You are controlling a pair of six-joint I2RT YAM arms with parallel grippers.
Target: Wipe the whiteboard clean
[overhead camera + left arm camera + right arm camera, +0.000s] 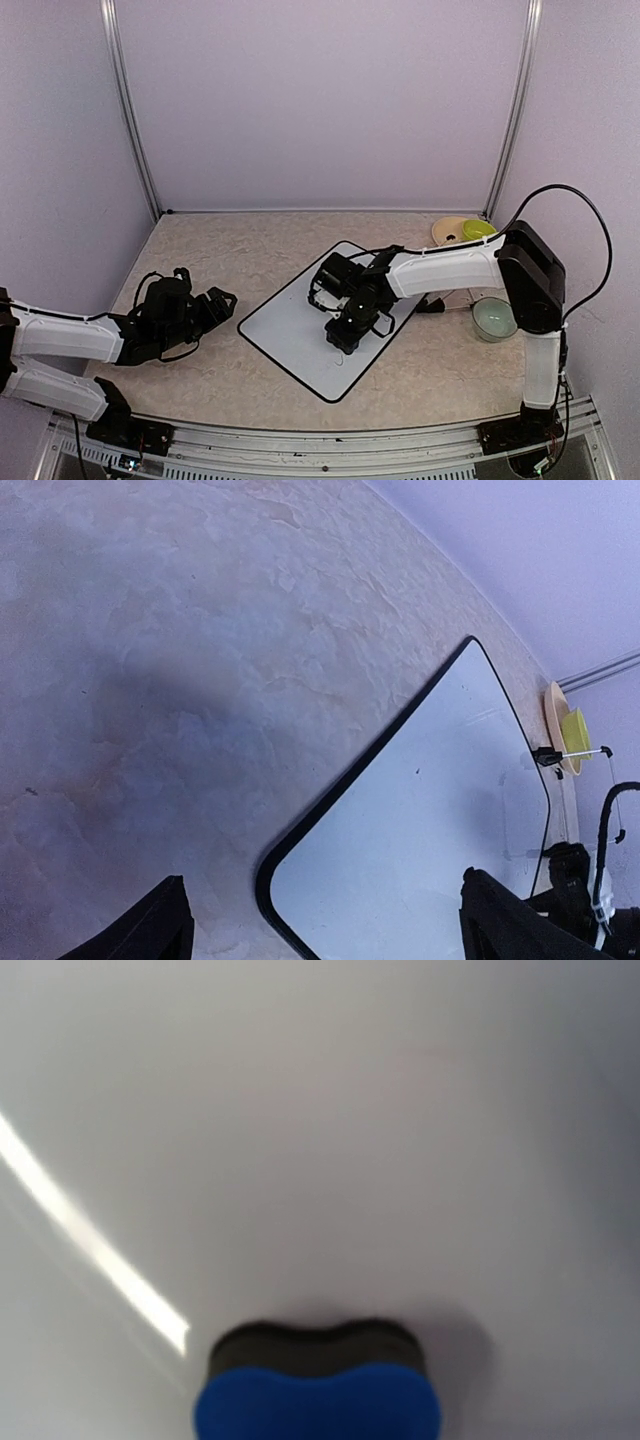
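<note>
you'll find the whiteboard [285,325] lying flat near the middle of the table [210,250], turned on the diagonal so that its corners point roughly to 12, 3, 6 and 9 o'clock. your right hand [347,335] is down over the board's centre, with the arm reaching in from 3 o'clock. in the right wrist view a blue eraser [316,1405] sits at the bottom centre, its dark felt face pressed against the glossy white surface. the fingers are out of frame there, but the hand appears to be pinching that eraser. the stretch of board ahead of it reads as clean white, with one bright streak of glare running off toward 9 o'clock. your left hand [220,300] hangs over bare table at the board's 9 o'clock side, near the black frame but apart from it. its fingers [150,930] are spread wide, and the left wrist view shows the board's rounded corner between them. off toward 2 o'clock from the board, by the back wall, a yellow-green bowl [478,229] rests just beside a tan dish [447,232]. a pale green bowl [494,319] stands at 3 o'clock, beside the right arm.
</note>
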